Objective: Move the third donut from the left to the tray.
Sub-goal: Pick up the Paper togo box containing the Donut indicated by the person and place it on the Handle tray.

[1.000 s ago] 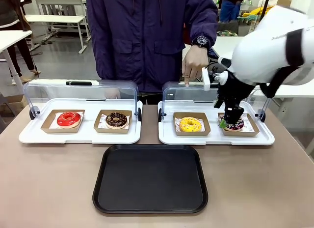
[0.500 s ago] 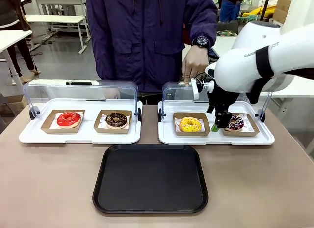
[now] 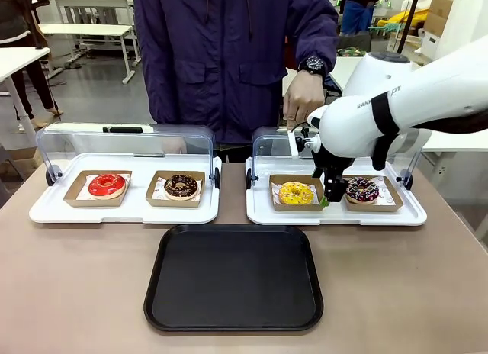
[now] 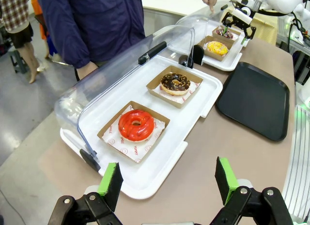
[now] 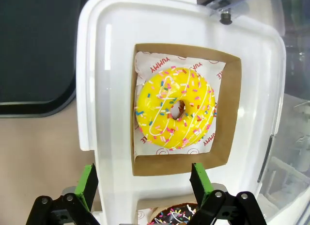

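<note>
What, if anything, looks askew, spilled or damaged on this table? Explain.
Nothing stands out. The yellow donut sits whole in its cardboard box on the white tray; the black tray lies flat. The right hand hovers open by the box.

Across the brown table (image 3: pixel 76 293) from me stands a person in a dark navy jacket (image 3: pixel 221 56) with a black wristwatch (image 3: pixel 312 64). To my left sits a white tray (image 3: pixel 46 210), its clear domed lid (image 3: pixel 122 144) tipped open. In it, 2 shallow cardboard boxes (image 3: pixel 76 195) lie side by side, holding a red-iced donut (image 3: pixel 107 185) and, to its right, a chocolate donut (image 3: pixel 181 185). On my right, a 2nd white tray (image 3: pixel 412 214) holds a dark donut with coloured sprinkles (image 3: pixel 361 189) at its right end.
</note>
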Robot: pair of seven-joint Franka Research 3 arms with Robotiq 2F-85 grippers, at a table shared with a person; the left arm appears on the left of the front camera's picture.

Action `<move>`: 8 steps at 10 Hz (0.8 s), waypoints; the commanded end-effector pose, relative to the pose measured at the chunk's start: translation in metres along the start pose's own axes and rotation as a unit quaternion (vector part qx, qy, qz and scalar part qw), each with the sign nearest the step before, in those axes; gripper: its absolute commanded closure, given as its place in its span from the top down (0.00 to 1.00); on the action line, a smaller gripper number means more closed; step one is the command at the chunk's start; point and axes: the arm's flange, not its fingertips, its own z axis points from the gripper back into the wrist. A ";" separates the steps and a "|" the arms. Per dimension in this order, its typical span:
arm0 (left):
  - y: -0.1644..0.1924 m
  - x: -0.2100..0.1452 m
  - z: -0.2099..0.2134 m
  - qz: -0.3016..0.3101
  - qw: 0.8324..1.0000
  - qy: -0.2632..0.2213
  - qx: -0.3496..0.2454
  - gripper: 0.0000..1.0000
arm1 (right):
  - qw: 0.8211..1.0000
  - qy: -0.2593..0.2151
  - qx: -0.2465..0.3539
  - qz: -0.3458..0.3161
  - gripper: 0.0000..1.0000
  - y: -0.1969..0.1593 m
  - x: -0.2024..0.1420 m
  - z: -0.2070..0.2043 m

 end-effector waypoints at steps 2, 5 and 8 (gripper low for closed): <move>-0.001 0.001 0.001 -0.005 1.000 -0.002 -0.003 1.00 | 0.999 0.025 -0.026 -0.001 1.00 0.000 -0.002 -0.015; -0.001 0.001 0.001 -0.005 1.000 -0.002 -0.003 1.00 | 0.999 0.029 -0.033 -0.001 1.00 0.003 -0.003 -0.030; -0.001 0.001 0.001 -0.005 1.000 -0.002 -0.003 1.00 | 0.999 0.029 -0.037 -0.002 1.00 0.006 -0.005 -0.039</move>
